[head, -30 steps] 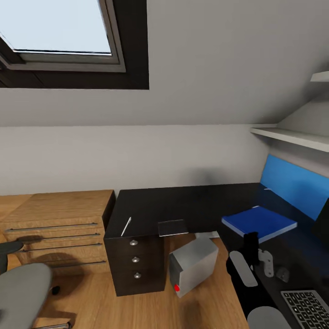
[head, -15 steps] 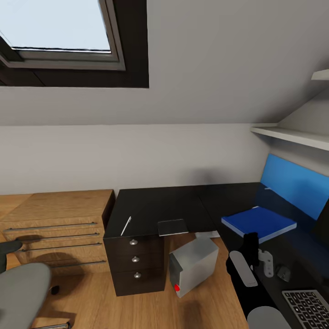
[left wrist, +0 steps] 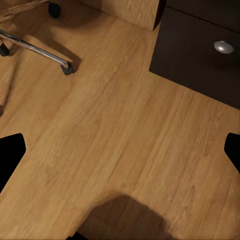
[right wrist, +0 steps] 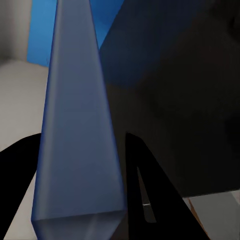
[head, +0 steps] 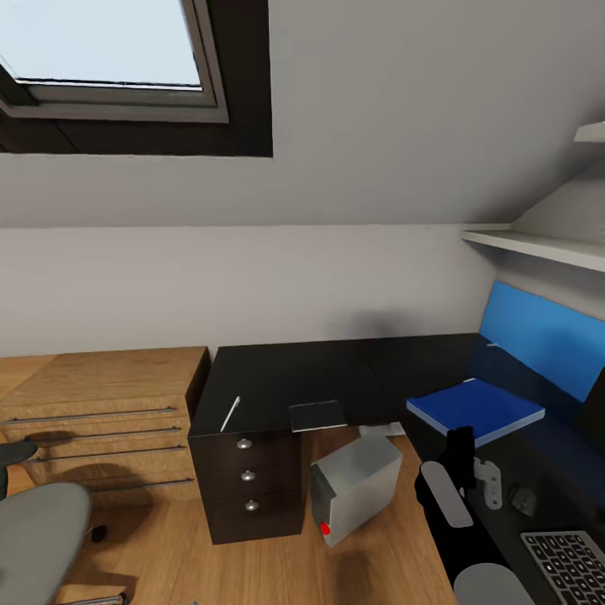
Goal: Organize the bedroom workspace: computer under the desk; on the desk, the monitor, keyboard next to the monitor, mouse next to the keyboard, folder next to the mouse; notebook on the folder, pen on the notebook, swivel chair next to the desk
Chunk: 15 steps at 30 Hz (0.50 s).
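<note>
The blue folder (head: 476, 408) is held in my right gripper above the black desk (head: 294, 378) at the right. My right gripper (head: 461, 446) is at its near edge. In the right wrist view the folder's edge (right wrist: 75, 125) fills the gap of the right gripper (right wrist: 80, 137), with both fingers against it. The white pen (head: 230, 413) and grey notebook (head: 317, 416) lie near the desk's front edge. The grey computer (head: 355, 487) stands tilted on the floor in the desk's corner. The mouse (head: 523, 500) and keyboard (head: 573, 568) lie at the lower right. The swivel chair's seat (head: 34, 538) is at the lower left. A black sliver, apparently the monitor (head: 597, 420), cuts the right edge. My left gripper (left wrist: 122, 150) hangs open over the floor.
A wooden cabinet (head: 101, 412) with bar handles stands left of the desk's drawers (head: 248, 487). The chair's chrome leg (left wrist: 35, 47) and a drawer knob (left wrist: 223, 47) appear in the left wrist view. A blue wall panel (head: 538, 336) and a shelf (head: 538, 248) hang over the desk's right wing.
The whole picture has shifted a little, so the camera moved. The folder, pen, notebook and computer have kept their places.
</note>
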### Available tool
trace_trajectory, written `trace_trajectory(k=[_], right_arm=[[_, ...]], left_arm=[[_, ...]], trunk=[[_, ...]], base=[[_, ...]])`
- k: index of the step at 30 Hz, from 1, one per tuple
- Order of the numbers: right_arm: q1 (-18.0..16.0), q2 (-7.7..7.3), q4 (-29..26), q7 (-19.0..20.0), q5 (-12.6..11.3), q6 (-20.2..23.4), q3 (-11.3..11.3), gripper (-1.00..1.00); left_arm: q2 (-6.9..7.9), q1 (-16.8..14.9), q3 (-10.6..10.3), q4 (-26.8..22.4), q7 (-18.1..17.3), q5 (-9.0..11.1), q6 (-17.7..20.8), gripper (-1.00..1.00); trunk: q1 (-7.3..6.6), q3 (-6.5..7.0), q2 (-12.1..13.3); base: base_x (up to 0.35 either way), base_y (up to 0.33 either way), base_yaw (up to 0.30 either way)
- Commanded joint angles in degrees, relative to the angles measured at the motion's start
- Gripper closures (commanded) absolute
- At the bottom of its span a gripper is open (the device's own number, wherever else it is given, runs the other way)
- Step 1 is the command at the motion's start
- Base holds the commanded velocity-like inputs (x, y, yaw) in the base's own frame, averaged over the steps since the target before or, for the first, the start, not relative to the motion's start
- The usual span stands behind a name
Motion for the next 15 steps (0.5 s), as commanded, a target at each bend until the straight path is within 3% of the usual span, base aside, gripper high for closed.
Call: trace_trajectory(k=[1, 8, 15], right_arm=[[-0.05, 0.04, -0.06, -0.15, 0.01, -0.08, -0.06, 1.0], [-0.05, 0.01, -0.05, -0.19, 0.01, -0.06, -0.06, 1.0], [-0.05, 0.13, 0.01, -0.23, 0.01, -0.06, 0.11, 1.0]], left_arm=[[0.07, -0.04, -0.45, -0.01, 0.37, 0.6, -0.34, -1.0], [0.08, -0.04, -0.45, -0.01, 0.37, 0.6, -0.34, -1.0], [0.02, -0.04, -0.45, -0.01, 0.37, 0.57, -0.35, -1.0]], trunk=[[0.24, -0.27, -0.49], [1.78, -1.53, -3.29], [3.31, -2.79, -6.1]], base=[[0.0, 0.0, -0.13], [0.0, 0.0, -0.188], [0.0, 0.0, -0.032]])
